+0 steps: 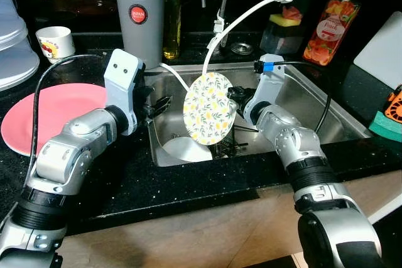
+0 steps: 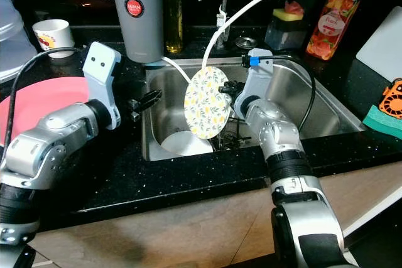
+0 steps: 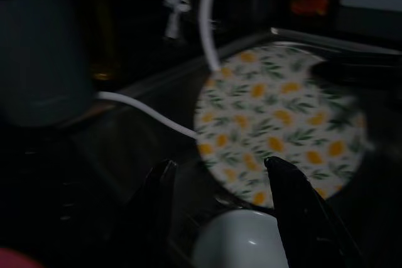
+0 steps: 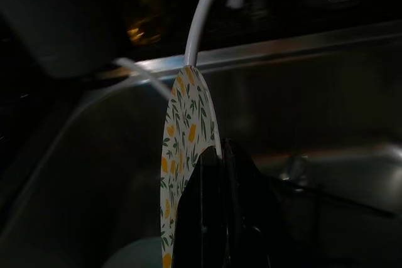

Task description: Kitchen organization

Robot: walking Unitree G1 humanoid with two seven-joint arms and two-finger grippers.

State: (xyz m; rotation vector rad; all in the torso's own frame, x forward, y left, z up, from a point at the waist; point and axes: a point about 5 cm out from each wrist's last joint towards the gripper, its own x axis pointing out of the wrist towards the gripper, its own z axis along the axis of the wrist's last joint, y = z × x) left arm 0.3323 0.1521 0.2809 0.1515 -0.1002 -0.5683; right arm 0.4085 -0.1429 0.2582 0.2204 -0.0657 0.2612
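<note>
Fingers of the right gripper (image 1: 233,97) clamp the rim of the lemon-print plate (image 1: 210,108), held upright above the sink (image 1: 326,108) middle. Left gripper (image 1: 162,105) hangs open at the sink's left edge, apart from the plate. Its wrist view shows the white bowl (image 3: 242,243) low in the basin.

We're looking at a home kitchen: steel sink (image 1: 326,114) in a black counter (image 1: 188,186), soap bottle (image 1: 331,24), sponge (image 1: 386,122), faucet (image 1: 221,4).
</note>
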